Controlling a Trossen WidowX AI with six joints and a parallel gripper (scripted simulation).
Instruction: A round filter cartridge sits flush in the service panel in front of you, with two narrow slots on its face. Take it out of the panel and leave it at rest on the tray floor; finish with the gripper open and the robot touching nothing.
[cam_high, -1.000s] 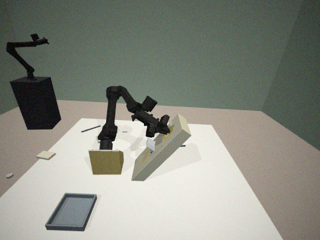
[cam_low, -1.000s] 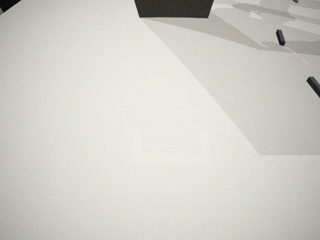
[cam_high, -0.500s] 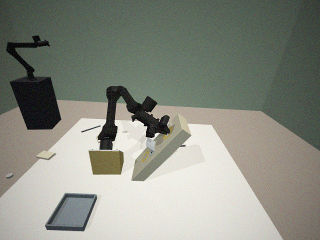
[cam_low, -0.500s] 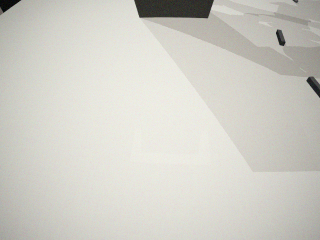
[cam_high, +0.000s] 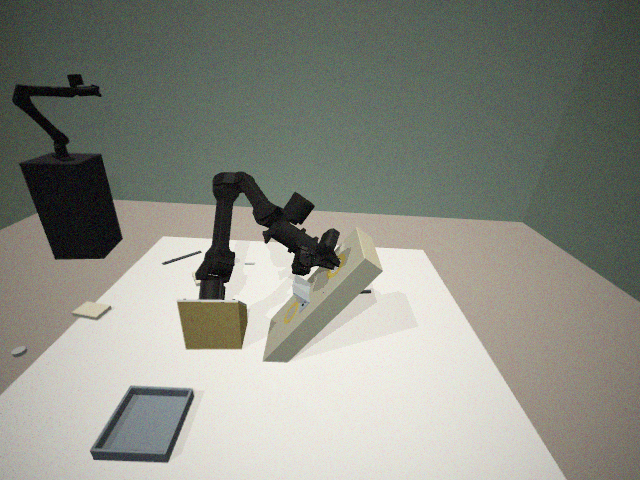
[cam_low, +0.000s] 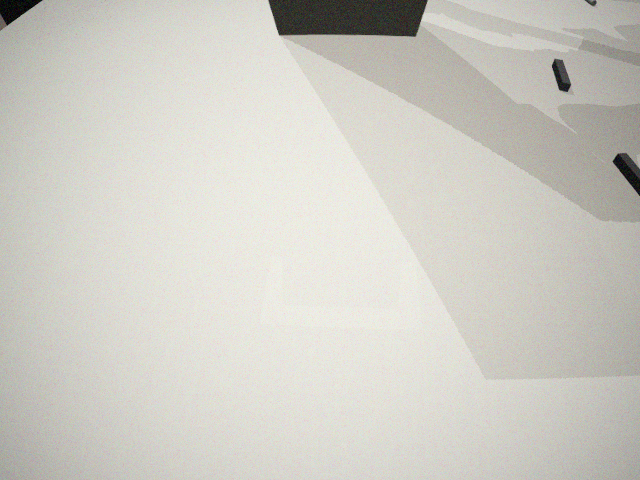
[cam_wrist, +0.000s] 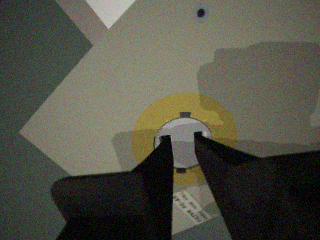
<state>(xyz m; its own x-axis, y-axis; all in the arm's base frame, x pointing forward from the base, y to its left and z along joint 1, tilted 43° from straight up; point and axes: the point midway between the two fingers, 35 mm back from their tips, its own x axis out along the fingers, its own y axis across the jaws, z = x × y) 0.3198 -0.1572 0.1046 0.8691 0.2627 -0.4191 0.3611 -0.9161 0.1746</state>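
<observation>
Gripper (cam_high: 338, 264) (cam_wrist: 181, 140) clamped on round filter cartridge (cam_wrist: 184, 150), tips in its two slots. Cartridge sits within yellow ring, near one corner of tilted panel (cam_high: 330, 304) (cam_wrist: 120, 90). Tray (cam_high: 180, 421) by table's near-left corner.

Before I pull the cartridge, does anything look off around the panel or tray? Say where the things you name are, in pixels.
Nothing looks damaged or spilled. The cartridge (cam_wrist: 184, 152) sits inside its yellow ring (cam_high: 331, 274) (cam_wrist: 142, 120), gripped by the gripper (cam_high: 338, 264) (cam_wrist: 181, 140). The panel (cam_high: 323, 310) (cam_wrist: 95, 100) leans steeply, likely by design; the tray (cam_high: 131, 456) lies flat.
</observation>
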